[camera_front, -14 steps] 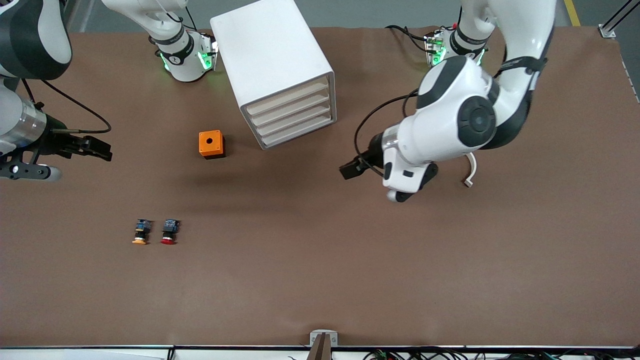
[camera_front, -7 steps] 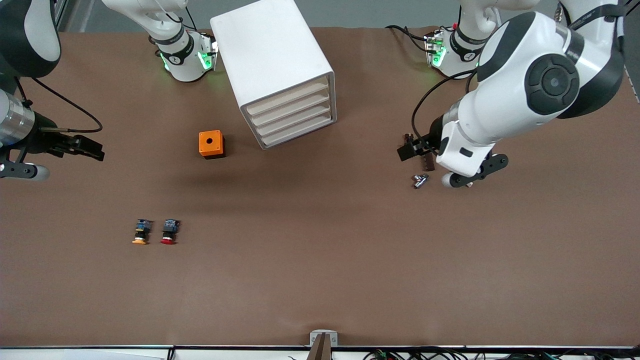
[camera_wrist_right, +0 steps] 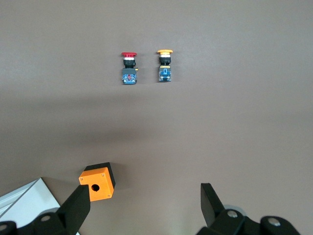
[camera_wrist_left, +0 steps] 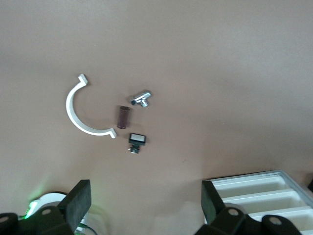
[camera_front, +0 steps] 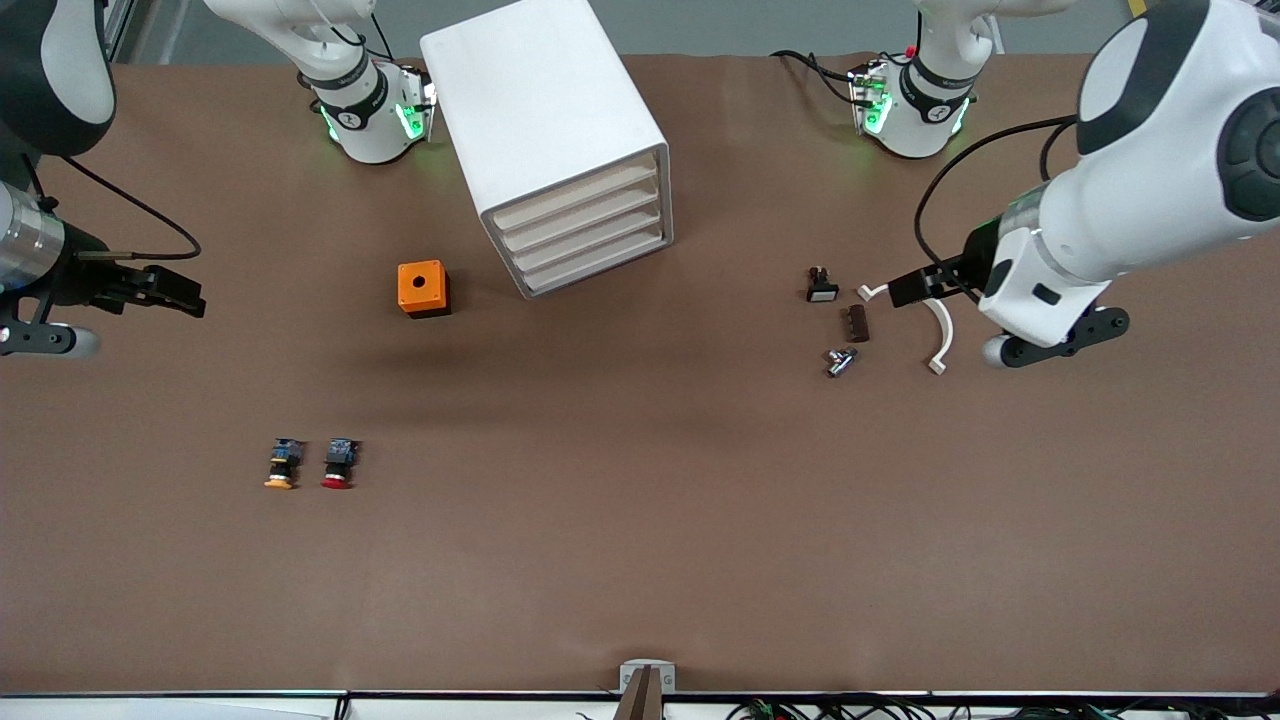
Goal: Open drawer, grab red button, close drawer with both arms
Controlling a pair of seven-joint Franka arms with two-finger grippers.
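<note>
Button (camera_front: 338,466) lies well apart from both open end effectors

Orange box (camera_front: 423,288), yellow-capped button (camera_front: 282,465), white curved clip (camera_front: 938,338) on table.

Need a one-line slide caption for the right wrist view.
Open right gripper over bare table, red button beside yellow-capped button, orange box near the cabinet.

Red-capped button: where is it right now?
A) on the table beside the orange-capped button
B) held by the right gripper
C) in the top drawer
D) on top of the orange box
A: the red-capped button lies on the table beside the orange-capped button, with no gripper touching it.
</note>
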